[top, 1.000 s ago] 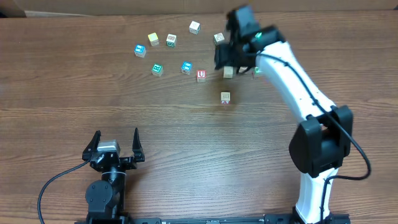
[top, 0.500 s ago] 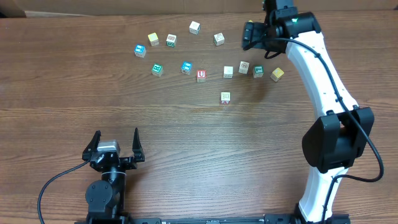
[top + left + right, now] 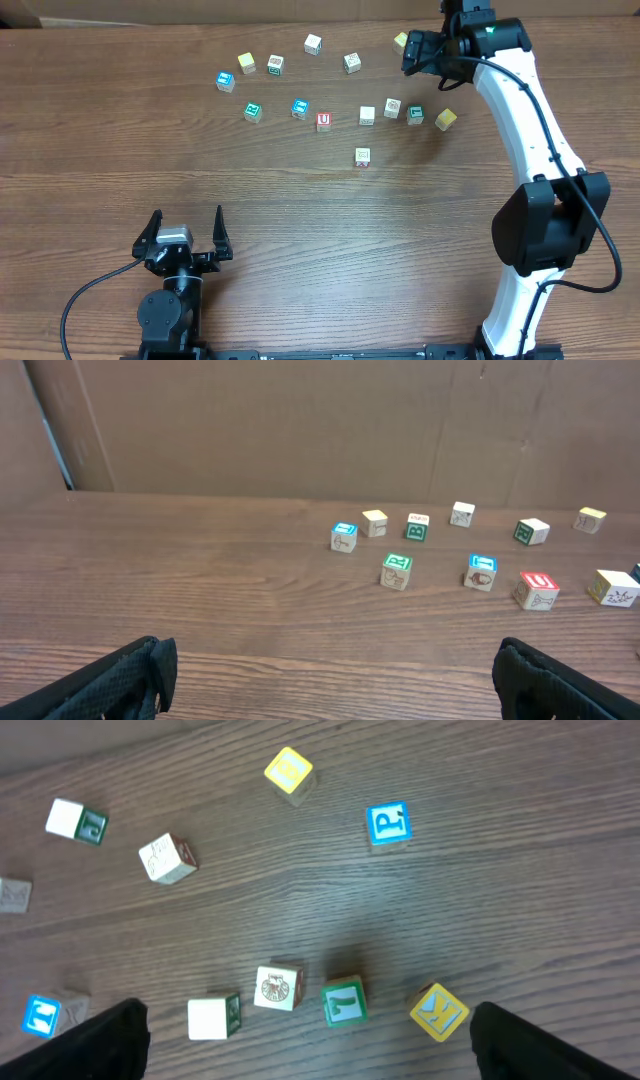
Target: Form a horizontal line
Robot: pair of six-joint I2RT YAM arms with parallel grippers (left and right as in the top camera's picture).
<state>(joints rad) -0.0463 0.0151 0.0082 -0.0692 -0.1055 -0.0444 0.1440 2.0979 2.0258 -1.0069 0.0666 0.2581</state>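
Observation:
A loose row of small cubes lies at the back right: a whitish cube (image 3: 367,115), a red-printed whitish cube (image 3: 392,107), a green-topped cube (image 3: 415,115) and a yellow cube (image 3: 446,119). Small gaps separate them and the middle one sits slightly farther back. My right gripper (image 3: 425,50) hangs open above and behind this row, holding nothing. In the right wrist view the whitish cube (image 3: 213,1017), red-printed cube (image 3: 278,988), green cube (image 3: 344,1001) and yellow cube (image 3: 438,1010) lie between the spread fingers of the right gripper (image 3: 310,1042). My left gripper (image 3: 185,235) rests open near the front edge.
A red "U" cube (image 3: 323,121) sits left of the row, and a lone cube (image 3: 362,157) lies in front of it. Several more cubes arc across the back, from a blue one (image 3: 226,81) to a yellowish one (image 3: 400,40). A cardboard wall (image 3: 300,420) backs the table.
My right gripper has lifted away from the whitish cube at the row's left end, moved back and to the right, and spread its jaws wider. The left arm has not moved.

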